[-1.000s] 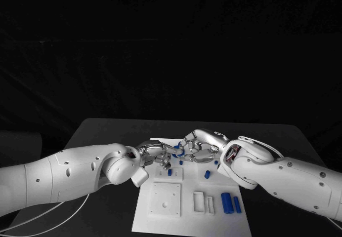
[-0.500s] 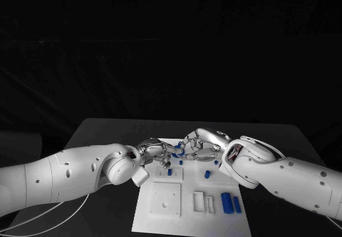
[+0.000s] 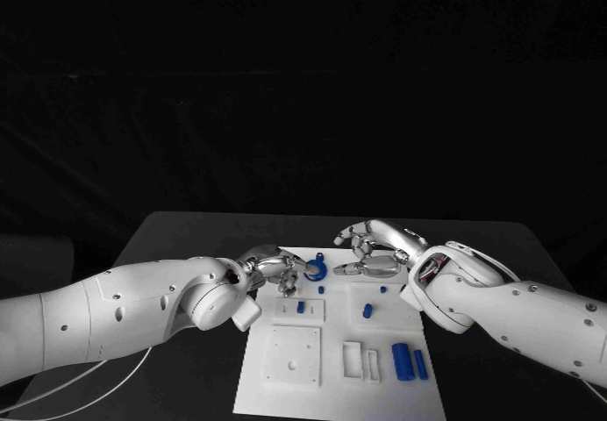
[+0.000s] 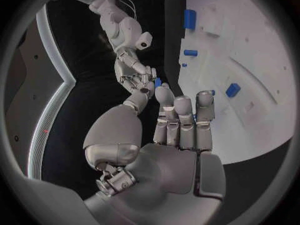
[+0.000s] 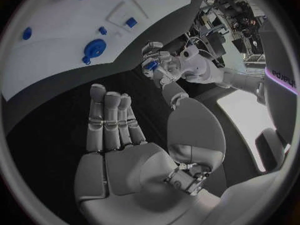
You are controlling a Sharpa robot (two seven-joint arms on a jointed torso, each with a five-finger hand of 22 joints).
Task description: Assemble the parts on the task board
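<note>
Black cloth hangs behind the dark desk (image 3: 189, 232), where the white task board (image 3: 332, 373) lies in the lower centre of the frame. At its upper edge the left robot hand (image 3: 278, 267) pinches a small blue part (image 3: 315, 269). The right robot hand (image 3: 377, 248) hangs beside it with fingers spread, holding nothing. Two blue cylinders (image 3: 407, 360) lie at the board's lower right.

A black table (image 3: 189, 230) carries the white task board (image 3: 323, 377), lying flat at its middle.
</note>
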